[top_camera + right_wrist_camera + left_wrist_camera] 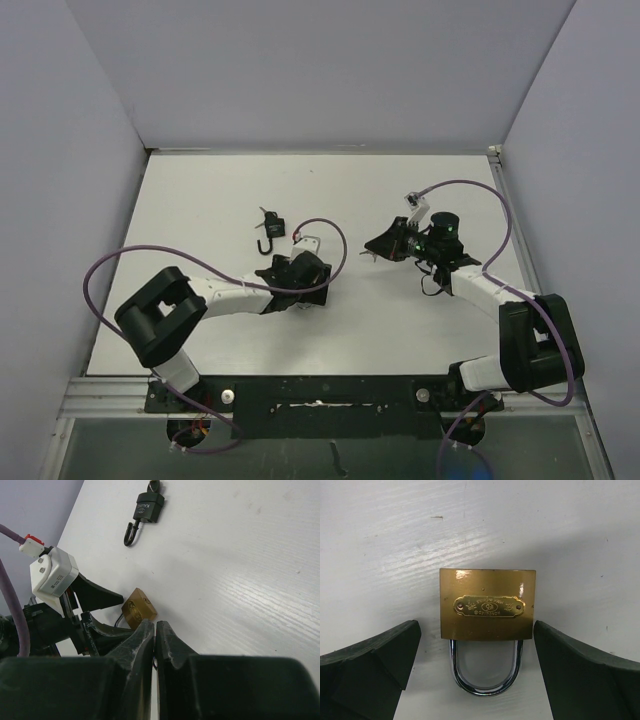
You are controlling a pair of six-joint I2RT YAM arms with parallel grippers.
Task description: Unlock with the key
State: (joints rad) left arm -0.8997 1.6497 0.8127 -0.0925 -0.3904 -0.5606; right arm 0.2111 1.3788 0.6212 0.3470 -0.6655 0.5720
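Observation:
A brass padlock [487, 604] lies flat on the white table, its steel shackle [486, 680] pointing toward the left wrist camera. My left gripper [476, 647] is open, with a dark finger [375, 665] on each side of the lock and neither touching it. In the top view the left gripper [318, 275] covers the lock. My right gripper [155, 626] is shut; a thin key with a small ring [154, 663] sits pinched between its fingers, mostly hidden. It hovers just right of the brass padlock [139, 609], and it is also seen from above [378, 247].
A black padlock [270, 228] with its shackle hooked open lies behind the left gripper; it also shows in the right wrist view [149, 506]. Purple cables loop over both arms. Grey walls close the table on three sides.

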